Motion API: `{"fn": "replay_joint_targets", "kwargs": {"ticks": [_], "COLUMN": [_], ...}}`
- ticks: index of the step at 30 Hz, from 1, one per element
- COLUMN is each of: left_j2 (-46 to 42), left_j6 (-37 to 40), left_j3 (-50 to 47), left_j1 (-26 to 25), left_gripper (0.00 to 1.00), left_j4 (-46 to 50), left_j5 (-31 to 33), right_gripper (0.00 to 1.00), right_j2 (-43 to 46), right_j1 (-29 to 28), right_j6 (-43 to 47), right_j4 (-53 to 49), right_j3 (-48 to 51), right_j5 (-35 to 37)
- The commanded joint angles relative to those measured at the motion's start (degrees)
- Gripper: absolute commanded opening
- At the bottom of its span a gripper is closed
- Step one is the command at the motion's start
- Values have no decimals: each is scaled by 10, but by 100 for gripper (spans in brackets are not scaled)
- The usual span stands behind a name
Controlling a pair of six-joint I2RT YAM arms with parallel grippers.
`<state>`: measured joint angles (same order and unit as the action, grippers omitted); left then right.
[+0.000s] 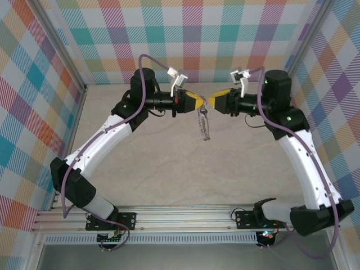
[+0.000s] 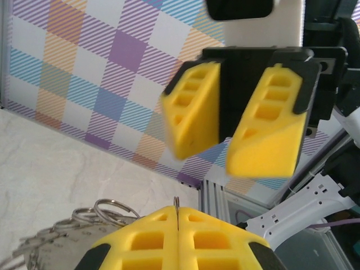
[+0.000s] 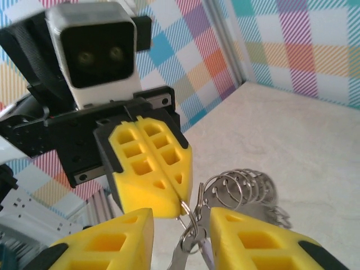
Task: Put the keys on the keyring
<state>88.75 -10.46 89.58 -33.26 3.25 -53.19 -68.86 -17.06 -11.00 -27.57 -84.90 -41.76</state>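
My left pincer point(image 2: 177, 219) is clamped shut on the thin wire of the large silver-grey metal keyring point(image 3: 239, 188), edged with small chain-like loops. I hold it in the air above the middle of the pale table point(image 1: 169, 169), nearer its far edge. My right pincer point(image 3: 181, 222) faces it, jaws narrowly parted and empty. The keyring looks light, stiff and slippery; the hoop likely swings. I would pinch a key across its flat head, leaving its hole free
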Motion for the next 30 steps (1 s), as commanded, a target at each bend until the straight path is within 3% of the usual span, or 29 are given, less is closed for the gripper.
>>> {"fn": "replay_joint_targets", "kwargs": {"ticks": [1, 4, 7, 20, 30], "left_j2": [-23, -28, -32, -38, -32], "left_j6": [-20, -26, -29, -34, -44], "left_j3": [2, -1, -1, 2, 8], "left_j1": [-3, -3, -3, -3, -3], "left_gripper": [0, 0, 0, 0, 0], "left_j4": [-58, -64, -68, -74, -81], "left_j5": [3, 4, 1, -25, -40], "right_gripper": [33, 45, 49, 67, 69], "right_j2": [44, 70, 79, 71, 60], "right_j1": [9, 9, 10, -8, -46], "right_j6": [-36, -56, -72, -101, -92], "right_j4": [76, 112, 139, 223, 231], "right_j3": [48, 100, 138, 209, 201], "right_j5": [35, 80, 84, 21, 18]}}
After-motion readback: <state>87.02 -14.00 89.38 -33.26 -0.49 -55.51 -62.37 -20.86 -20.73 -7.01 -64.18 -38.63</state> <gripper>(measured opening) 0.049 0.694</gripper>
